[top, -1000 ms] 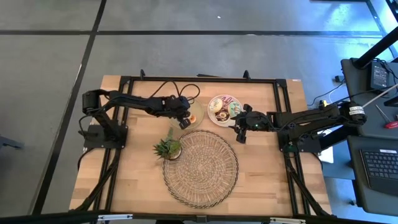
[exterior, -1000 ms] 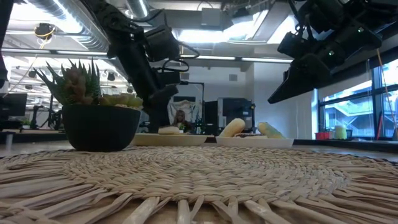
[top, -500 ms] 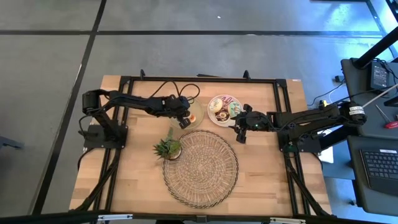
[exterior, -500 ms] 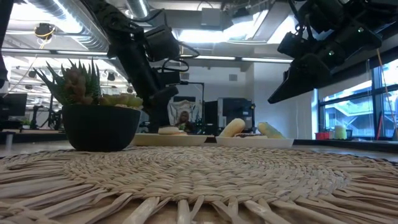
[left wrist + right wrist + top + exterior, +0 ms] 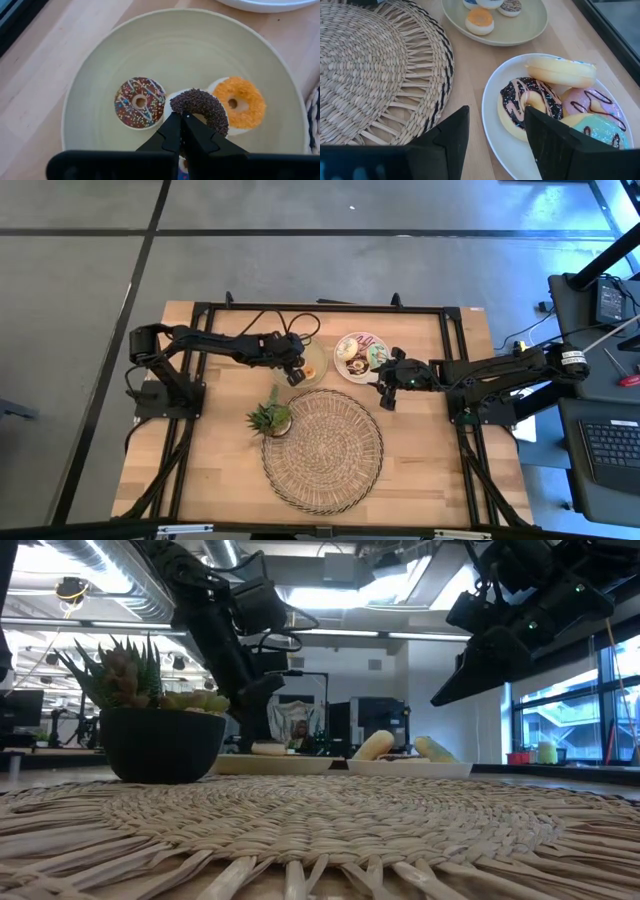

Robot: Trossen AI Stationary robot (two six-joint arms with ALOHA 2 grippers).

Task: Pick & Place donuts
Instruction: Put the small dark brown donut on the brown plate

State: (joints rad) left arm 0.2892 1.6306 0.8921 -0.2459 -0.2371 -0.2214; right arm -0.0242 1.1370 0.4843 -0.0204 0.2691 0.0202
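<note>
A pale green plate [image 5: 185, 65] holds a brown sprinkled donut [image 5: 140, 102], an orange donut [image 5: 240, 102] and a dark chocolate donut [image 5: 200, 105]. My left gripper [image 5: 180, 119] is shut at the dark one's rim, above that plate [image 5: 314, 366]. Beside it, a white plate [image 5: 492, 120] carries several bigger donuts: chocolate with pink drizzle [image 5: 526, 106], yellow [image 5: 561, 71], pink [image 5: 590, 104] and teal [image 5: 594, 131]. My right gripper [image 5: 495, 140] hangs open over the white plate's edge [image 5: 384, 392], touching nothing. My left gripper pinches the dark chocolate donut's rim [image 5: 179, 109] between its two shut fingertips, on the side nearest the wrist. The fingers slant down from the table's left. The donut overlaps the orange donut's edge. Whether it is lifted clear of the plate I cannot tell.
A round woven mat [image 5: 322, 450] fills the middle of the table toward its near edge. A small spiky potted plant [image 5: 270, 418] stands at the mat's left rim, just on the near side of the pale green plate. Bare wood lies left and right of the mat.
</note>
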